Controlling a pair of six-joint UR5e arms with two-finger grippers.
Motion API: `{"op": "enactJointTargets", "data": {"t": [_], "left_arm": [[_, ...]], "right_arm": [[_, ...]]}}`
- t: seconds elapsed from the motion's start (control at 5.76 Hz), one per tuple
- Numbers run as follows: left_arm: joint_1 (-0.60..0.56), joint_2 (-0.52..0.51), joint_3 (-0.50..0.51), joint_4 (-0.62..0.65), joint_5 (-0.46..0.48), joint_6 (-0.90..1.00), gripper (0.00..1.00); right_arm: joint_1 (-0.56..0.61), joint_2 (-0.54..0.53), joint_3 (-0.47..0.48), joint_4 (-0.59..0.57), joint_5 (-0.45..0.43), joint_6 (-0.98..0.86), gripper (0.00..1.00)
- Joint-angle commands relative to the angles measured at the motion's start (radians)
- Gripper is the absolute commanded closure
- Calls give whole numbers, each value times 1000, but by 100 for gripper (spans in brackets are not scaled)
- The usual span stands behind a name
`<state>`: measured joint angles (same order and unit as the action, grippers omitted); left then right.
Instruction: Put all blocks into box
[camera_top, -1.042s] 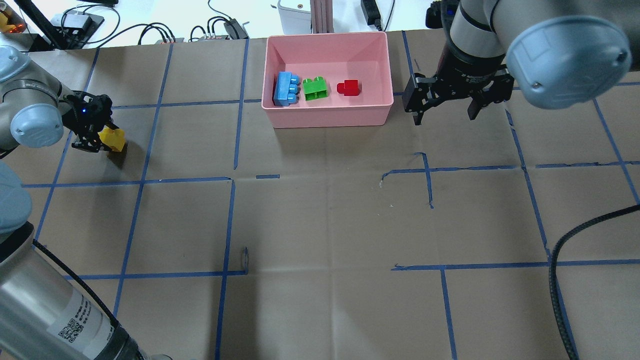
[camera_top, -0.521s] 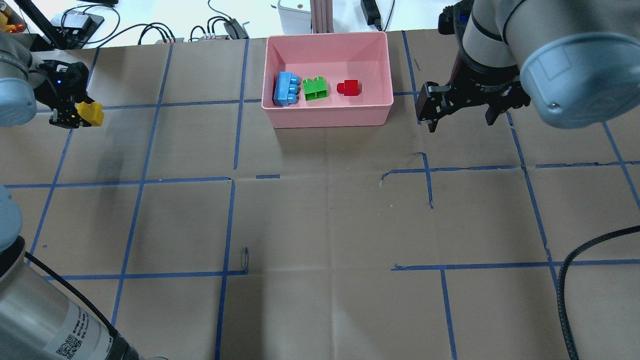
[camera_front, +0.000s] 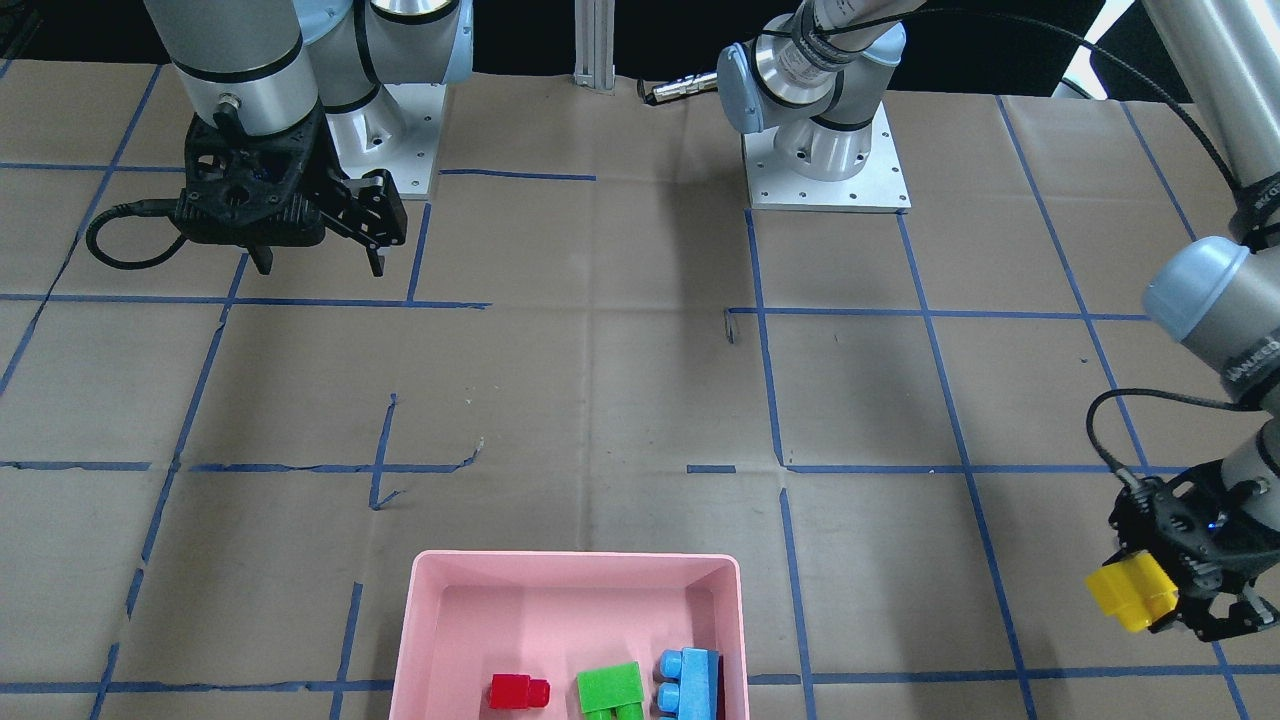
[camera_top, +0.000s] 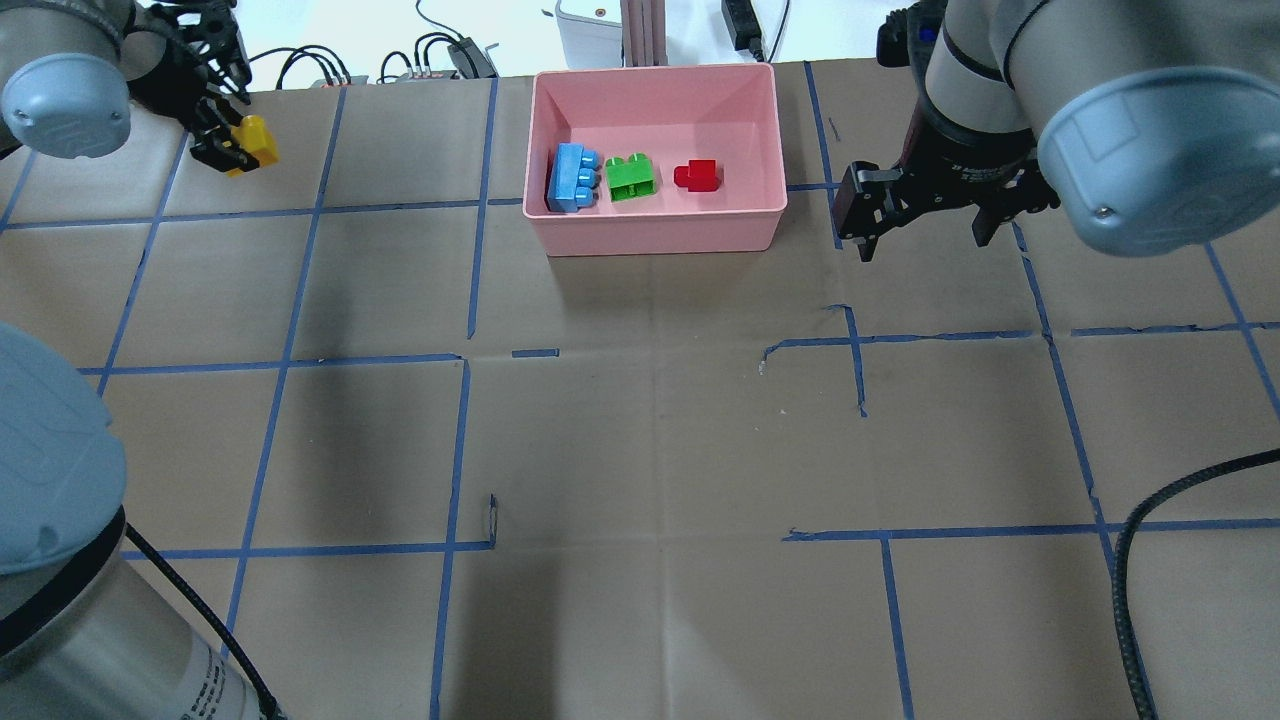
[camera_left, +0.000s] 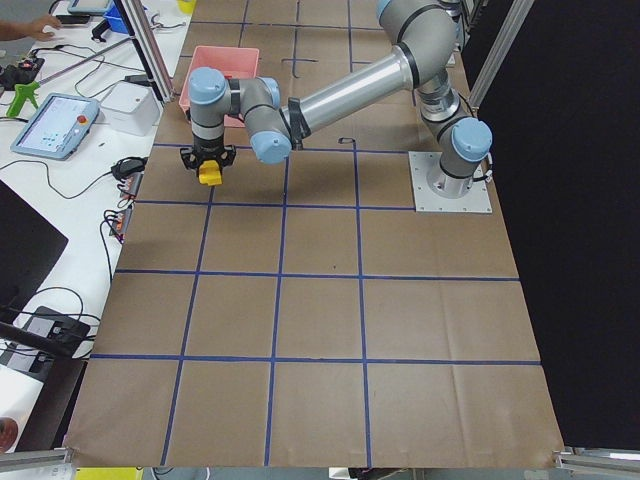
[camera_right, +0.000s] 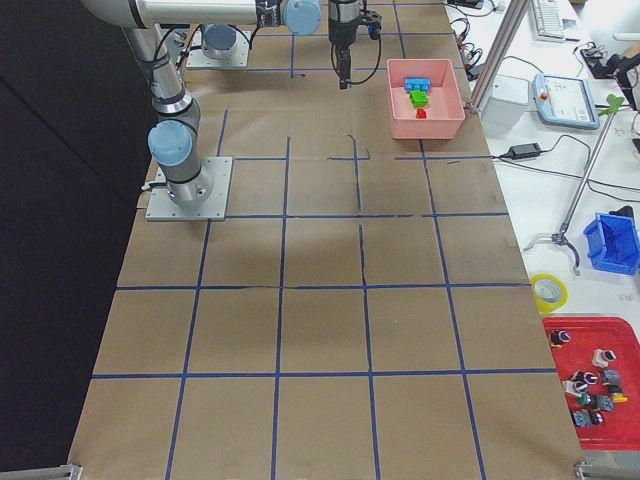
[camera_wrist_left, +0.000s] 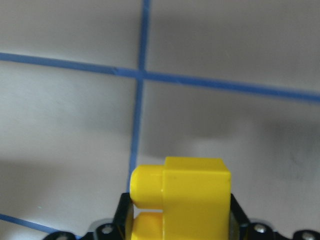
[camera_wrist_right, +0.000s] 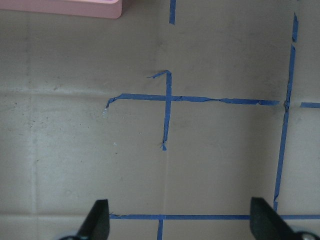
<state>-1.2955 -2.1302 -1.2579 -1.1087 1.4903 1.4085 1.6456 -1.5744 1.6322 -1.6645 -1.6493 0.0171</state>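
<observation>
Though half-hidden, left gripper (camera_top: 230, 150) clamps yellow brick (camera_top: 255, 142).

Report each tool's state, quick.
Left tool: shut on the small yellow studded plastic brick.
Right tool: open, holding nothing.

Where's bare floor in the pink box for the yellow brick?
Bare: box floor along the far wall, and between red brick and the robot's-right wall. Crowded: blue brick and green brick, side by side at the left.
</observation>
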Motion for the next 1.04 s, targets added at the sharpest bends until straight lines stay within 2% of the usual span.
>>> {"op": "enactJointTargets", "data": {"t": [0.0, 0.17, 0.52, 0.69, 0.87], "left_arm": [[-138, -54, 188, -154, -71, -438, 100], [-187, -81, 249, -187, -76, -644, 100], [-304, -106, 275, -191, -46, -1110, 100], [-382, -121, 279, -191, 44, -1313, 100], [-452, -161, 291, -188, 82, -1458, 100]], "right_arm": [[-1, -1, 0, 6, -1, -2, 0], [0, -1, 0, 21, 3, 9, 0], [0, -9, 1, 26, 3, 9, 0], [2, -13, 0, 23, 6, 9, 0], [2, -13, 0, 29, 5, 9, 0]]}}
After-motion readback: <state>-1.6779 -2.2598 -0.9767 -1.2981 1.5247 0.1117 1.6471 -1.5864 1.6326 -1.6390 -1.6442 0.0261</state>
